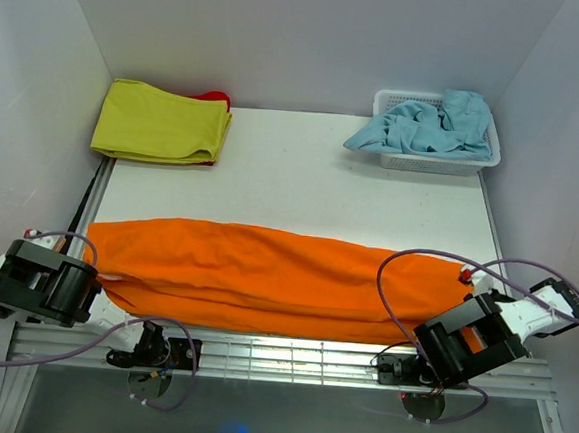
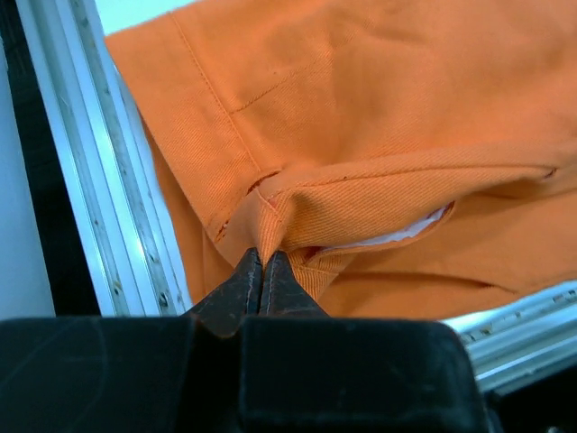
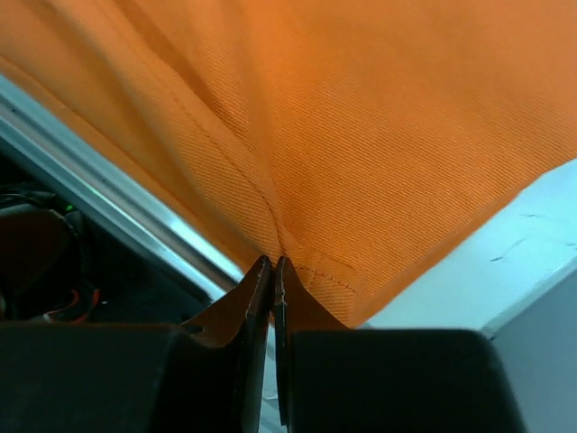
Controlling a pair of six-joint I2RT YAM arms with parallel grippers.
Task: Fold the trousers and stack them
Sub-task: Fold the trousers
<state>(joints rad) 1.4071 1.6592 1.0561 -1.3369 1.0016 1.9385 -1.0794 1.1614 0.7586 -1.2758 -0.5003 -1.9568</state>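
The orange trousers point(image 1: 265, 275) lie stretched left to right across the near half of the table, folded lengthwise. In the top view my left gripper point(image 1: 103, 292) sits at their near left corner and my right gripper point(image 1: 431, 333) at their near right corner. Seen from the left wrist, the left gripper point(image 2: 261, 257) is shut on a pinched fold of the trousers point(image 2: 379, 135) beside a pocket opening. Seen from the right wrist, the right gripper point(image 3: 272, 263) is shut on a stitched hem corner of the trousers point(image 3: 361, 117). The fabric rises slightly at both pinches.
A folded yellow-green cloth point(image 1: 162, 121) lies at the back left on something red point(image 1: 216, 97). A white basket point(image 1: 474, 166) at the back right holds a light blue garment point(image 1: 427, 127). A metal rail point(image 1: 288, 357) runs along the near edge. White walls enclose the table.
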